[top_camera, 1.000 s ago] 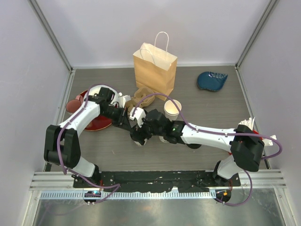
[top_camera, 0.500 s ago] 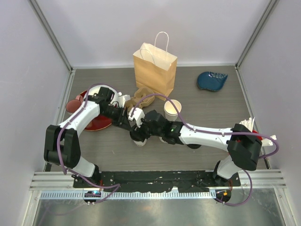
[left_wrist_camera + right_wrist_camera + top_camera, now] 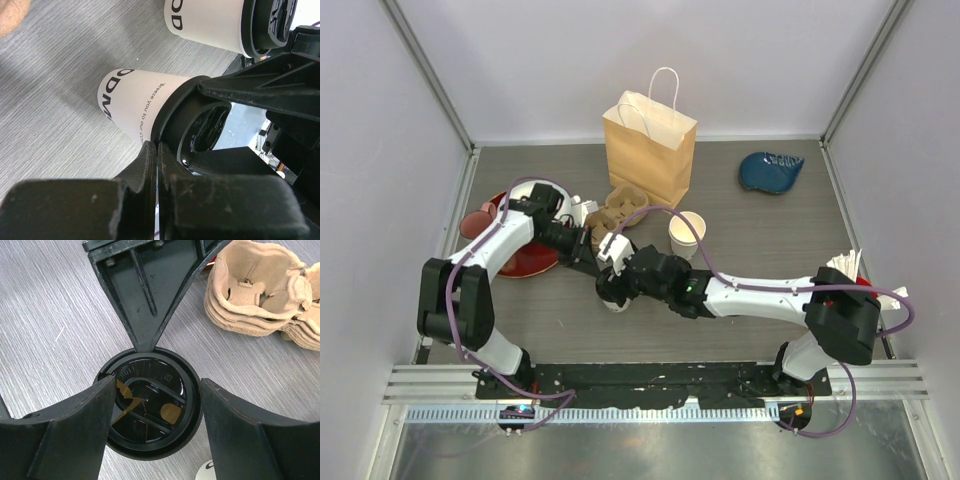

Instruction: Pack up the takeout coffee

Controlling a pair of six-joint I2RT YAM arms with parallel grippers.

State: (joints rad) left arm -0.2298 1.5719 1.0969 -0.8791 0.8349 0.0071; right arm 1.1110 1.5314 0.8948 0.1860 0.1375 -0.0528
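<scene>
One takeout coffee cup [image 3: 613, 298], white paper with a black sip lid [image 3: 150, 410], stands mid-table. My right gripper [image 3: 156, 382] comes down over it, a finger against each side of the lid's rim. The left gripper [image 3: 157, 146] is shut and empty, its tips touching the lid's edge [image 3: 170, 115] from the left. Just to the right stands a second lidded cup [image 3: 205, 22], mostly hidden under the right arm in the top view. The brown paper bag [image 3: 648, 150] is upright at the back.
A stack of pulp cup carriers [image 3: 620, 207] lies in front of the bag. An open lidless cup [image 3: 686, 232] stands right of it. A red plate [image 3: 525, 262] is on the left under the left arm, a blue dish [image 3: 770, 172] at the back right.
The right gripper's fingers have drawn in round the lidded cup and the arm has shifted slightly to the front. The left gripper stays shut against the lid.
</scene>
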